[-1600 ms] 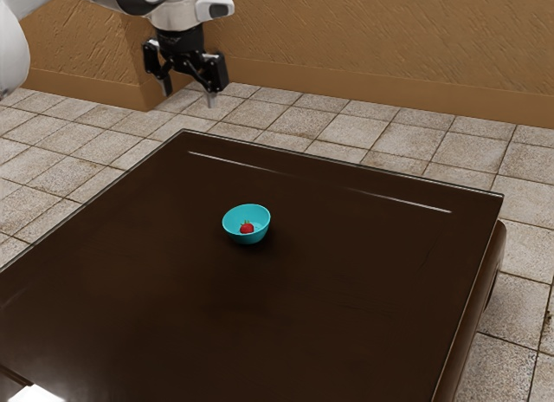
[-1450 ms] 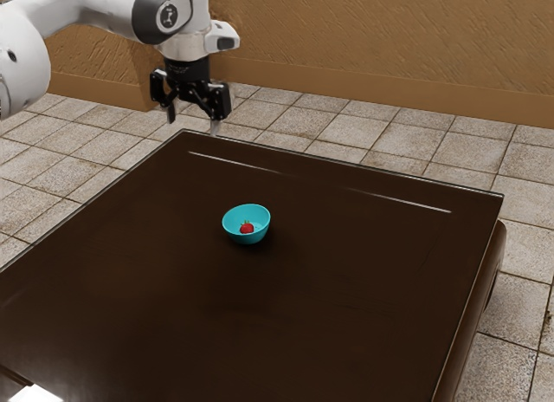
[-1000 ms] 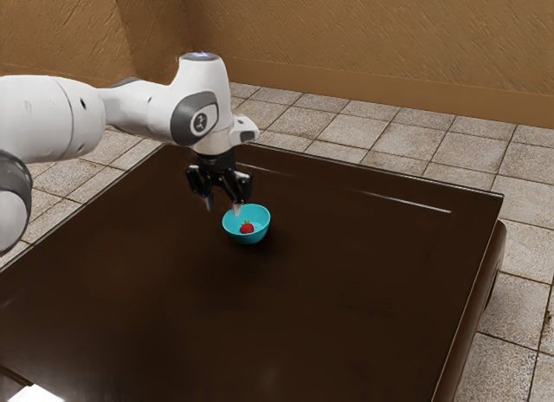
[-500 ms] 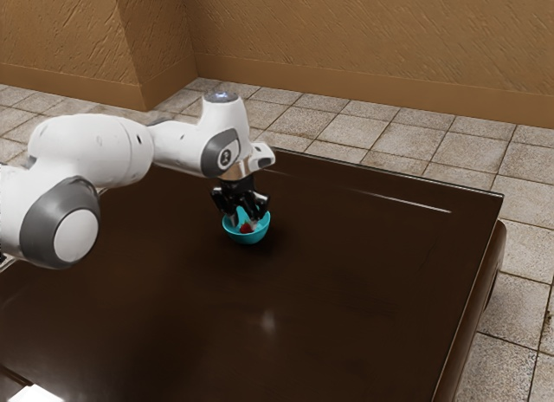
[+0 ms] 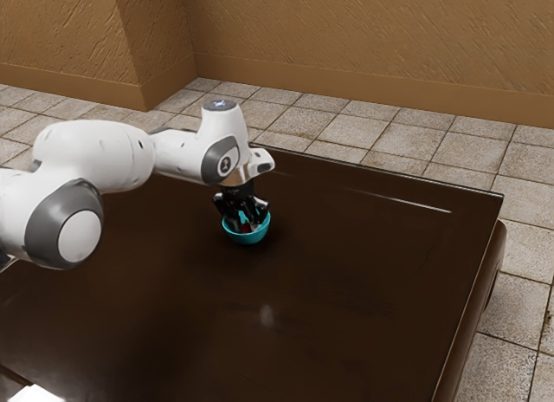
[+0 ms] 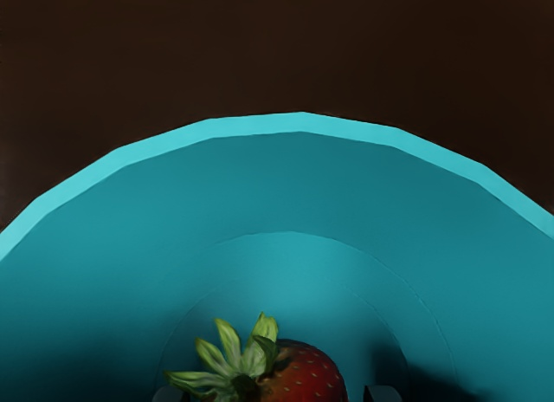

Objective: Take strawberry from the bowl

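Note:
My gripper (image 5: 246,226) reaches down into the small turquoise bowl (image 5: 248,239), its fingers open on either side of the red strawberry (image 5: 246,230), which they partly hide. In the wrist view the bowl (image 6: 290,181) curves around the strawberry (image 6: 305,373), which lies on the bowl's bottom with its green leaves to one side. The tips of my gripper (image 6: 276,393) stand at both sides of the berry; one is close by the leaves, and a narrow gap shows between the other and the red flesh.
The bowl stands on a dark brown table (image 5: 346,289) with a raised edge. Tiled floor (image 5: 511,255) lies past the table, and a tan wall (image 5: 363,47) rises behind it.
From above the floor past the table, my hand has come over the table toward the exterior view's right and down into the bowl. Over the last half second it has sunk slightly lower. The bowl has stayed put.

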`<state>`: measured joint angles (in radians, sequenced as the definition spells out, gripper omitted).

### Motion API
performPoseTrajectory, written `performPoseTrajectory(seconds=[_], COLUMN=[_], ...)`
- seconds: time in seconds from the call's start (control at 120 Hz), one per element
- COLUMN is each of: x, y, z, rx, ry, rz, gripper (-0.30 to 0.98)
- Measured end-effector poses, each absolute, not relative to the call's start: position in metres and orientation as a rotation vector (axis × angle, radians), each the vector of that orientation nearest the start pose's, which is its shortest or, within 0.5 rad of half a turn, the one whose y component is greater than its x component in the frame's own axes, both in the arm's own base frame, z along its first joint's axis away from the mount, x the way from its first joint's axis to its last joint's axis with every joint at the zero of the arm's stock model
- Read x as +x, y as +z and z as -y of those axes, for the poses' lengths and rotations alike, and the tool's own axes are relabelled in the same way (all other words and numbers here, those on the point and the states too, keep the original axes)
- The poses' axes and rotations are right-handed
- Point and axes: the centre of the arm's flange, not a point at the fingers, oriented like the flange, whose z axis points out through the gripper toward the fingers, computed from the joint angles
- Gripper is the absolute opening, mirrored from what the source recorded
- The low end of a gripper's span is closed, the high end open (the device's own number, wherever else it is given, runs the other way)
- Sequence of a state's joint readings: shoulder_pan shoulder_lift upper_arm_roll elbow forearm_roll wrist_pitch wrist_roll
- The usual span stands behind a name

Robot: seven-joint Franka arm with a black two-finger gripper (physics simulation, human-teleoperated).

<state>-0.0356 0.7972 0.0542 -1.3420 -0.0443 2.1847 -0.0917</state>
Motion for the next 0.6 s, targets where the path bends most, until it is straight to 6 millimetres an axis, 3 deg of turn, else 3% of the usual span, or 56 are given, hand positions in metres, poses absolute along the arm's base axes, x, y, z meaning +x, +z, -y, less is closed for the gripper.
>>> performPoseTrajectory(seconds=[0.15, 0.333, 0.467, 0.525, 0.6], x=[0.746, 0.747, 0.748, 0.748, 0.747], y=[0.256, 0.273, 0.315, 0.336, 0.347], z=[-0.004, -0.003, 0.007, 0.02, 0.046], rx=[-3.138, -3.136, -3.136, -3.14, -3.162], ry=[-0.082, -0.121, -0.206, -0.248, -0.272], rz=[0.184, 0.185, 0.171, 0.147, 0.103], gripper=[0.15, 0.08, 0.04, 0.03, 0.01])
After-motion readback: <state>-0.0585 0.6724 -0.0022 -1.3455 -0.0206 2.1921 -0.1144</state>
